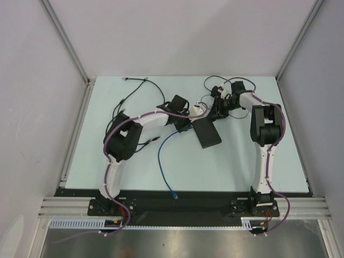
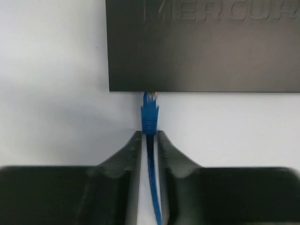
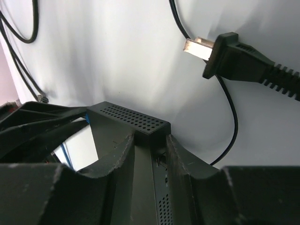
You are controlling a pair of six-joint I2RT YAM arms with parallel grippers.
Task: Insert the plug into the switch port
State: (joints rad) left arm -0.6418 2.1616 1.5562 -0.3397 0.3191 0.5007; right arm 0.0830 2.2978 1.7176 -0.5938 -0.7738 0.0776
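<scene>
Bright even light, soft shadows on the pale table (image 1: 215,172), glare on the power plug (image 3: 220,54) prongs, blurred wrist-view foregrounds, soft lettering on the switch (image 2: 201,56).

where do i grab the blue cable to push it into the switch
Grip the ribbed boot just behind the plug, pinching its two sides and approaching from the cable end toward the switch edge. The boot looks stiffer than the thin cable and points straight at that edge.
</scene>
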